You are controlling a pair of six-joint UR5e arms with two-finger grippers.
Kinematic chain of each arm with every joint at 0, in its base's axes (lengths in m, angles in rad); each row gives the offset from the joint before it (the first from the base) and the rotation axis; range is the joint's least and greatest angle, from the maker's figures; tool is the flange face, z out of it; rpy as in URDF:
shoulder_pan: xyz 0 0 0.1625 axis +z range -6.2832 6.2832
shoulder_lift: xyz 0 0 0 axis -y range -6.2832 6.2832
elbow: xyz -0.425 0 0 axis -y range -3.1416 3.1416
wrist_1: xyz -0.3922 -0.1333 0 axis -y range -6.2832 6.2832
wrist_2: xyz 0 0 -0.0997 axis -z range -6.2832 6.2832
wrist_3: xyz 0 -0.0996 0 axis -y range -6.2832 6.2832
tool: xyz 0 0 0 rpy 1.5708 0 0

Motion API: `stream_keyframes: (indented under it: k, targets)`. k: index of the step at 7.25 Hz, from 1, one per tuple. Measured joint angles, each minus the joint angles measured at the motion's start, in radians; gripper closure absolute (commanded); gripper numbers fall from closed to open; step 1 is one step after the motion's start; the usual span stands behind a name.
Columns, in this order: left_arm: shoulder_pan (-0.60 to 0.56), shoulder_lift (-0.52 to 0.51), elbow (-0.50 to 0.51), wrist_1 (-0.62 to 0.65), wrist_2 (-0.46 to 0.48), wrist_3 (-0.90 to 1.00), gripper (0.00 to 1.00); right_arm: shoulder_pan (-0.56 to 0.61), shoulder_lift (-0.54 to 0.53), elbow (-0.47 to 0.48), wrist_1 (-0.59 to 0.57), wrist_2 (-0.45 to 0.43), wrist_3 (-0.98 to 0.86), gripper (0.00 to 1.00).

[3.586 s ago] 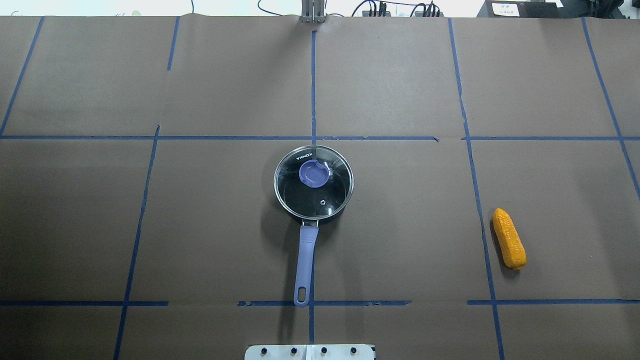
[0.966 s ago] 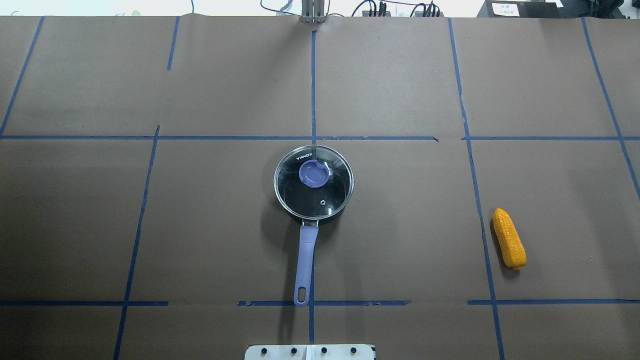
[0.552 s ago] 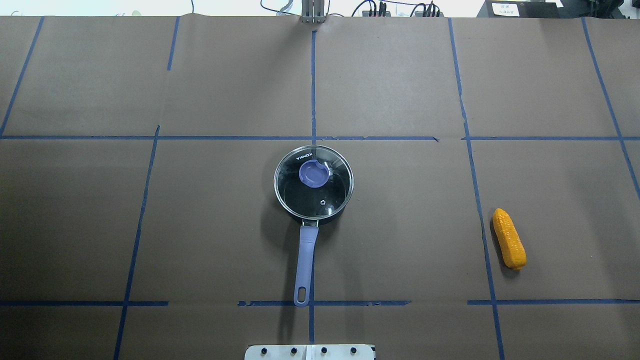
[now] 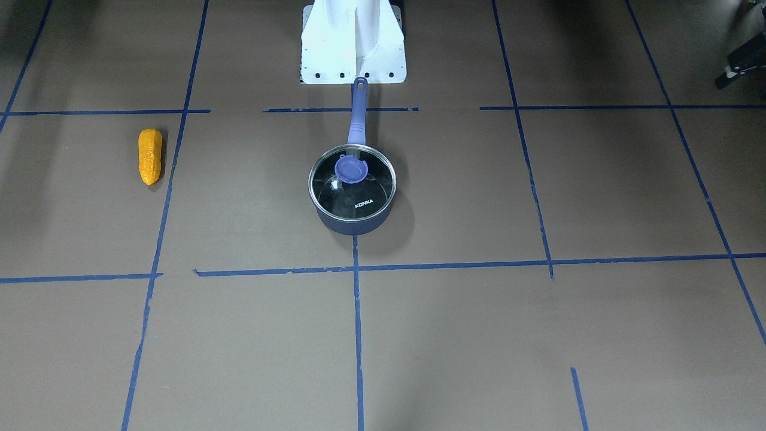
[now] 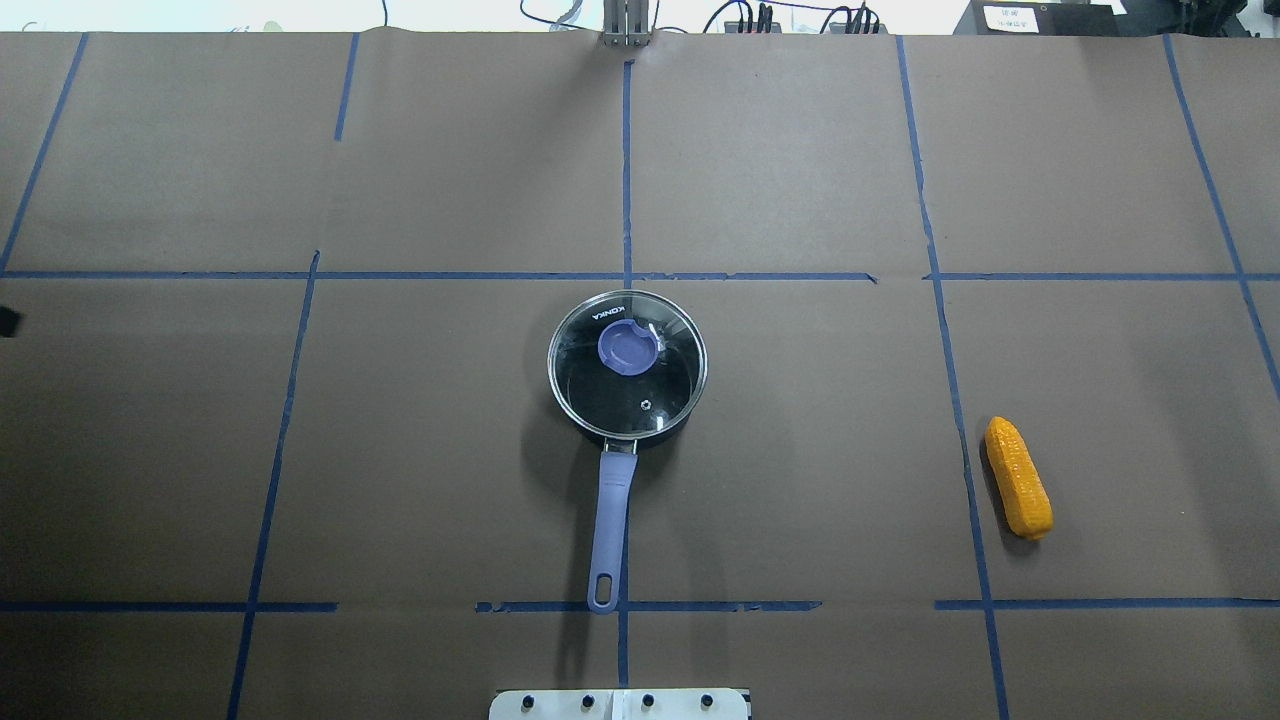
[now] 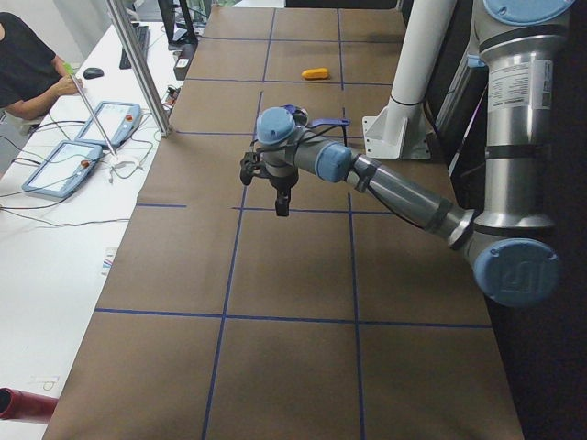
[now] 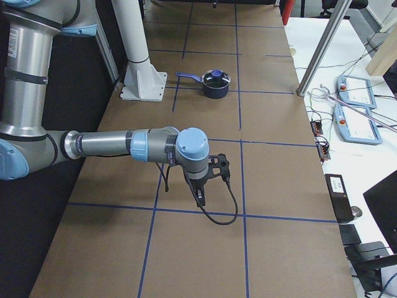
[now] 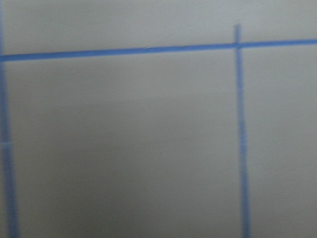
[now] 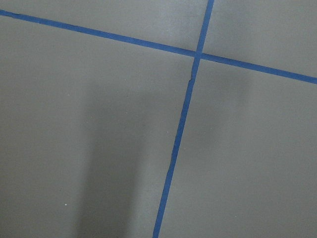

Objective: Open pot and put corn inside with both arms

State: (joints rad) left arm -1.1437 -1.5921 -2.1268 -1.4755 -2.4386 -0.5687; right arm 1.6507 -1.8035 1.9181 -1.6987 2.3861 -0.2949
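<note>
In the exterior left view, the left claw (image 6: 282, 205), black and two-fingered on the near grey arm, is held pointing down above the brown paper-covered table (image 6: 293, 275). Nothing is seen in it, and whether its fingers are spread or pressed together cannot be told.

In the exterior right view, the right claw (image 7: 200, 197) is likewise hung over bare table, well apart from the small dark-blue saucepan (image 7: 216, 85). Its finger state cannot be told either.

In the front-facing view, the saucepan is seen near the table's middle, with its long purple-blue handle (image 4: 358, 114) turned toward the white base stand (image 4: 353, 42). The round glass lid (image 4: 353, 191) with its blue knob (image 4: 351, 169) is seated on the pan. The orange-yellow corn cob (image 4: 150, 157) is laid flat, well apart, on the robot's right.

In the overhead view, the same layout is shown: the lid is on and the cob (image 5: 1018, 478) is untouched.

In the wrist views, only table paper and blue tape lines (image 9: 178, 134) are shown, and the left one is blurred.

The approach is judged to be the step in hand, with nothing of the task yet done. For the next move, one claw would need to be centred over the knob and closed on it for a straight lift. The other would need to be lowered across the cob's narrow width.
</note>
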Motion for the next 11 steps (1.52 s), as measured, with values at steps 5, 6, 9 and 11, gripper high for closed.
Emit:
stream_keyframes:
  k: [5, 6, 9, 11]
  targets:
    - [0.503, -0.752, 0.306, 0.120, 0.396, -0.354, 0.05, -0.002, -0.001, -0.007, -0.002, 0.002, -0.001, 0.00]
    - [0.516, -0.819, 0.375, 0.122, 0.428, -0.297, 0.05, -0.003, -0.001, -0.009, -0.002, 0.003, 0.000, 0.00]
    - [0.573, -0.920, 0.535, 0.099, 0.497, -0.258, 0.01, -0.003, -0.002, -0.010, -0.004, 0.006, 0.002, 0.00]
    - [0.590, -0.939, 0.607, 0.045, 0.517, -0.260, 0.01, -0.003, -0.003, -0.011, -0.003, 0.007, 0.002, 0.00]
